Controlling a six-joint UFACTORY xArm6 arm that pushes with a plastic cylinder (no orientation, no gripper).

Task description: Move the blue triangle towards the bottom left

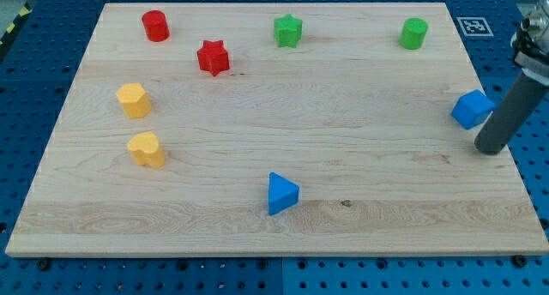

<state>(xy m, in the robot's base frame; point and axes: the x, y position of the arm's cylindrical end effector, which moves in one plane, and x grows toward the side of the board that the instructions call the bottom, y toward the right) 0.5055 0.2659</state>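
The blue triangle [281, 194] lies on the wooden board [360, 115], low and near the middle, its point toward the view's right. My tip [490, 148] rests at the board's right edge, far to the right of the triangle and a little higher. It stands just below and right of a blue cube [472, 109], close to it; I cannot tell if they touch.
A red cylinder [155, 26] and a red star [213, 57] sit at the top left. A green star [288, 30] and a green cylinder [413, 33] sit along the top. Two yellow blocks [133, 99] [147, 149] sit at the left.
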